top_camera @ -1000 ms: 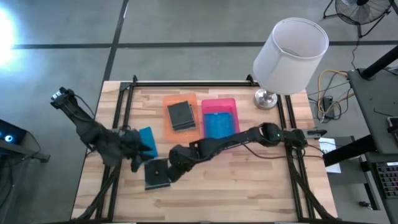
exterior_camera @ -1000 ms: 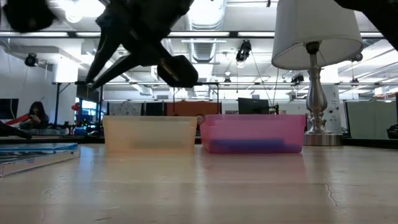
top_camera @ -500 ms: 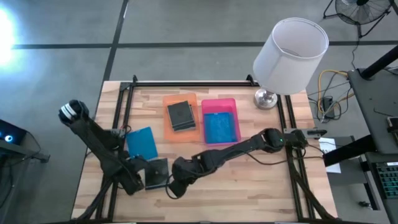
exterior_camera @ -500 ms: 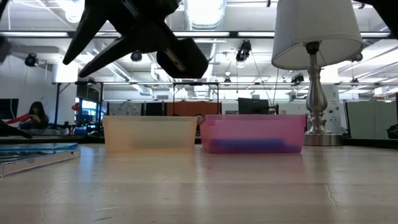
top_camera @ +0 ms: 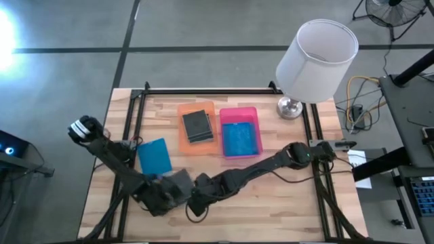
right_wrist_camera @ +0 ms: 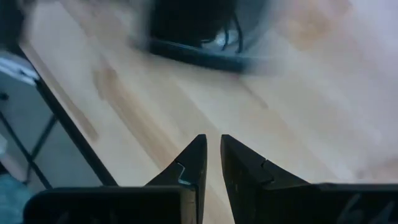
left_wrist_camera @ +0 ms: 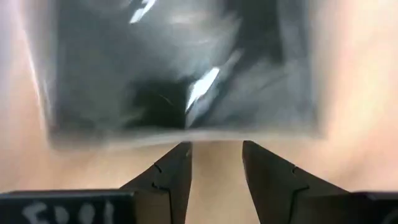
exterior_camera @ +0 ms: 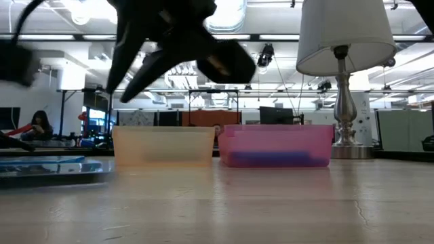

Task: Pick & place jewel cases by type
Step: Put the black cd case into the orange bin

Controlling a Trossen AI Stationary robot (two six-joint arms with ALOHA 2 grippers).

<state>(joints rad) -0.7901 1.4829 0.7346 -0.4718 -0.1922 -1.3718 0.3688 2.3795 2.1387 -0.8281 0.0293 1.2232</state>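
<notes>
Two arms meet over the near part of the wooden table (top_camera: pixel 285 203), seen from above. The left gripper (left_wrist_camera: pixel 216 163) sits just short of a dark grey jewel case (top_camera: pixel 178 183), which lies flat on the boards near the table's front edge; its fingers (left_wrist_camera: pixel 171 177) stand parted by a narrow gap with bare wood between them, holding nothing. The right gripper (right_wrist_camera: pixel 211 163) hovers just beside the same case on its other side, its fingers (right_wrist_camera: pixel 194 163) drawn nearly together with only a thin slit between, also gripping nothing. A blue jewel case (top_camera: pixel 154 156) lies flat toward the left edge, apart from the grey one. Farther back, the orange tray (top_camera: pixel 184 139) holds a stack of dark cases (top_camera: pixel 196 125), and the pink tray (top_camera: pixel 256 125) beside it holds blue cases (top_camera: pixel 241 139). A table lamp (top_camera: pixel 316 51) stands at the far right corner.
</notes>
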